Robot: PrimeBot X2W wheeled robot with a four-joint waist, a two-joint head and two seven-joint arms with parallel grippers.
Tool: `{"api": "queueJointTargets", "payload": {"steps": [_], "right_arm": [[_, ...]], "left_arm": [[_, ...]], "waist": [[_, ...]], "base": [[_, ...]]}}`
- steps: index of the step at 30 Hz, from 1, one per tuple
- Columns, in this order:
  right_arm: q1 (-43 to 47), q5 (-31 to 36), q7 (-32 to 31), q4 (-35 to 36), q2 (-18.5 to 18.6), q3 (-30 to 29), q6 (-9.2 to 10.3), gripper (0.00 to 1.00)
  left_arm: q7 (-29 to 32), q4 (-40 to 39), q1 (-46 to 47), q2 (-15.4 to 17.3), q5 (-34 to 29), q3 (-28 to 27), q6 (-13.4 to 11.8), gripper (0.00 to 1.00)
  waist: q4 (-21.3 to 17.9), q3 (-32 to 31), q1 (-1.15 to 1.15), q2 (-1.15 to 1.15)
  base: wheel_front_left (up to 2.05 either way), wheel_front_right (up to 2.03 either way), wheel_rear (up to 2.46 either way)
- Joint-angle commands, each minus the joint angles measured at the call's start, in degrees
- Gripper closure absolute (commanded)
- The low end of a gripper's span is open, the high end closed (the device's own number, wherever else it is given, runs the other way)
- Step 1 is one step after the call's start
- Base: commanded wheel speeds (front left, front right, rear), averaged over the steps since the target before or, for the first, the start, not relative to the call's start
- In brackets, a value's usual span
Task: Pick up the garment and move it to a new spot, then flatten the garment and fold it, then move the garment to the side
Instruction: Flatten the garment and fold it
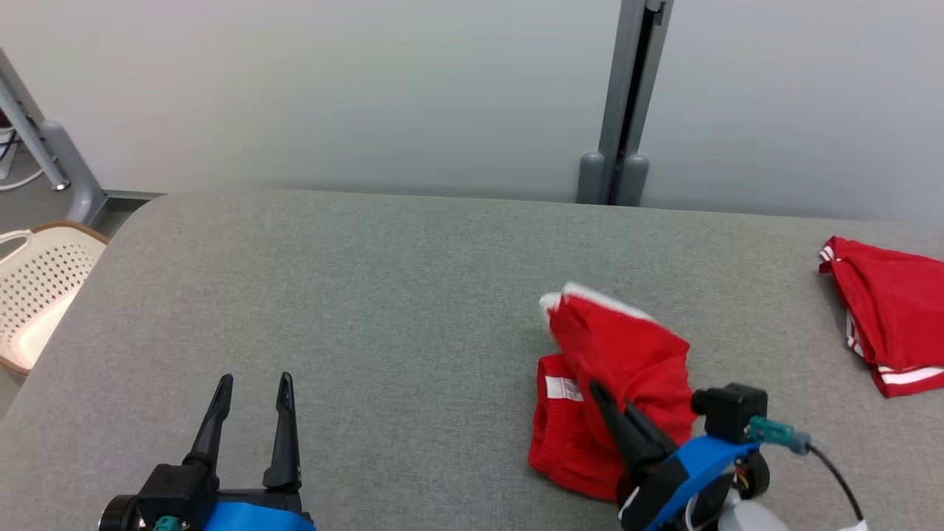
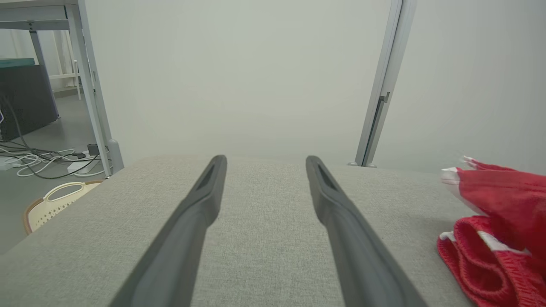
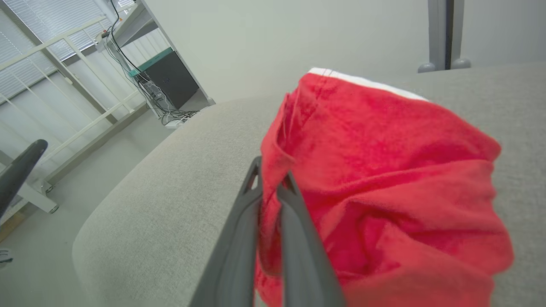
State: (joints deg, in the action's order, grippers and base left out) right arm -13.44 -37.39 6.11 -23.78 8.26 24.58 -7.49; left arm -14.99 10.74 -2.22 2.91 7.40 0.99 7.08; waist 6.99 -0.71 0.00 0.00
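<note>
In the head view, a grey fabric-covered table (image 1: 369, 295) is seen across the lower two thirds of the frame. The left gripper (image 1: 255, 380) is found at the lower left, above the bare cloth, with its two dark fingers spread apart and nothing between them. The right gripper (image 1: 596, 387) is found at the lower right, its fingers drawn together on a fold of the red garment (image 1: 619, 346). The garment is bunched right of centre, its white-edged part raised toward the upper left of the heap and its waistband resting on the table at the lower left of the heap. A second red garment (image 1: 892, 317) with white stripes is laid at the right edge, well apart from the first. A cream perforated basket (image 1: 37, 287) is seen at the left edge, beside the table, and a grey post (image 1: 627, 96) is seen against the pale wall at the upper right.

In the left wrist view, the fingers are held wide apart over empty table cloth. The garment is seen at the right edge, clear of both fingers. The basket lies at the lower left, and cables (image 2: 38, 157) are strewn on the floor at the left.

In the right wrist view, red cloth is clamped between the closed fingers at bottom centre, and the rest of the garment is heaped to the right of them on the table.
</note>
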Motion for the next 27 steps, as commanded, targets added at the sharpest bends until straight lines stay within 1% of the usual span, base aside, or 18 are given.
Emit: {"api": "queueJointTargets", "payload": {"steps": [1,6,8,9,10,11,12,16,19,22,27], "right_arm": [[1.6,0.4,0.2,-0.8,0.2,0.6,0.0,1.0],[3.3,1.1,0.6,-2.9,1.1,4.5,0.0,1.0],[3.6,0.7,0.9,-4.1,0.8,5.5,0.0,1.0],[3.5,0.8,1.2,-4.6,0.7,6.1,0.0,0.95],[3.2,1.4,1.5,-5.0,0.7,7.1,0.0,0.58],[2.8,2.1,1.9,-5.3,0.9,8.2,0.0,0.26],[2.4,2.6,2.4,-5.6,1.2,9.2,0.0,0.0],[2.0,1.8,4.7,-5.3,1.7,12.2,0.0,0.0],[1.7,2.1,6.6,-5.0,2.6,11.9,0.0,0.0],[1.8,1.7,8.0,-3.5,3.3,8.7,0.0,0.0],[3.6,3.5,8.9,0.1,4.4,1.6,0.0,0.0]], "left_arm": [[-0.3,-0.1,-0.2,0.0,-0.1,0.0,0.2,0.0],[-0.3,0.0,-0.9,0.0,0.0,-0.5,0.3,0.0],[-0.3,0.0,-1.0,0.0,0.1,-0.7,0.3,0.0],[-0.3,0.0,-1.0,0.0,0.1,-0.6,0.3,0.0],[-0.3,0.0,-0.9,0.0,0.1,-0.6,0.3,0.0],[-0.3,0.1,-0.7,0.0,0.1,-0.5,0.3,0.0],[-0.3,0.1,-0.5,0.0,0.1,-0.4,0.3,0.0],[-0.3,0.1,-0.1,0.0,0.1,-0.2,0.4,0.0],[-0.3,0.2,-0.3,0.0,0.0,-0.1,0.4,0.0],[-0.3,0.1,-0.6,0.0,0.0,-0.3,0.5,0.0],[-0.2,-0.4,-0.7,0.0,-0.2,-0.3,0.5,0.0]], "waist": [[0.5,0.1,0.0,0.0],[0.7,0.1,0.0,0.0],[0.5,0.0,0.0,0.0],[0.4,0.0,0.0,0.0],[0.3,0.0,0.0,0.0],[0.2,0.0,0.0,0.0],[0.1,-0.1,0.0,0.0],[-0.5,-0.3,0.0,0.0],[-1.3,-0.6,0.0,0.0],[-2.2,-0.9,0.0,0.0],[-4.0,-1.1,0.0,0.0]], "base": [[0.0,0.0,0.0],[0.0,0.0,0.0],[0.0,0.0,0.0],[0.0,0.0,0.0],[0.0,0.0,0.0],[0.0,0.0,0.0],[0.0,0.0,0.0],[0.0,0.0,0.0],[0.0,0.0,0.0],[0.0,0.0,0.0],[0.0,0.0,0.0]]}}
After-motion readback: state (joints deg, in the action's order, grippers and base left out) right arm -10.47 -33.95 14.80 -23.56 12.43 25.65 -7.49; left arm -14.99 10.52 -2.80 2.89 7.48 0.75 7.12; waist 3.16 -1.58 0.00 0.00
